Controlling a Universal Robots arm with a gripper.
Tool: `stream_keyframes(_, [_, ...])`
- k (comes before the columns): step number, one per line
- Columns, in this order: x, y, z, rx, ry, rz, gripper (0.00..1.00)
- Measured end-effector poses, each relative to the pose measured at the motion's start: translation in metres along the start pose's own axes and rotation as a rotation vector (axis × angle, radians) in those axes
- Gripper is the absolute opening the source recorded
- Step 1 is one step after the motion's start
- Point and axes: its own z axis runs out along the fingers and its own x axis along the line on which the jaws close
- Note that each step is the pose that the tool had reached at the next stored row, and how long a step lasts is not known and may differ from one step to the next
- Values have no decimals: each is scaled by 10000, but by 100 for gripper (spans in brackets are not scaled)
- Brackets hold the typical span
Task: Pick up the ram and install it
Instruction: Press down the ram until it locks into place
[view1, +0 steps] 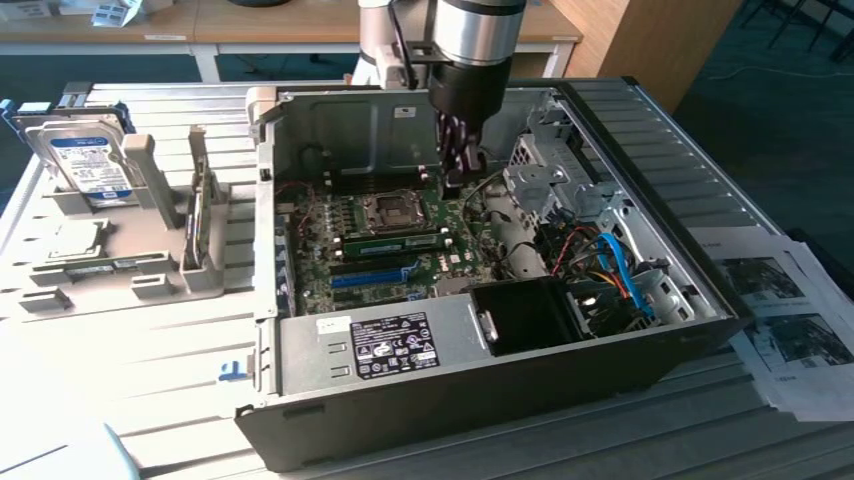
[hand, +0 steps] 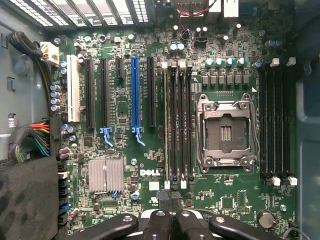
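The ram (view1: 388, 243) is a thin green stick standing on edge in a memory slot of the motherboard (view1: 320, 270), between the processor socket (view1: 395, 208) and the blue slot (view1: 371, 275). In the wrist view it looks like a pale narrow edge (hand: 167, 125) in the memory slot nearest the blue slot (hand: 134, 95). My gripper (view1: 461, 183) hangs inside the open computer case (view1: 441, 400), above the board just beside the socket and apart from the ram. Its fingers (hand: 161, 216) are shut together with nothing between them.
A grey holder (view1: 160, 275) at the exterior view's left carries a hard drive (view1: 87, 160) and a square silver chip (view1: 74, 240). Drive cages (view1: 561, 170), coloured cables (view1: 617, 270) and a black shroud (view1: 534, 315) crowd the case's right side. Printed sheets (view1: 790, 320) lie beyond it.
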Motion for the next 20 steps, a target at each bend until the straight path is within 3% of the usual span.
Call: stream_keyframes(20, [-5,2,130,0,0,0,10])
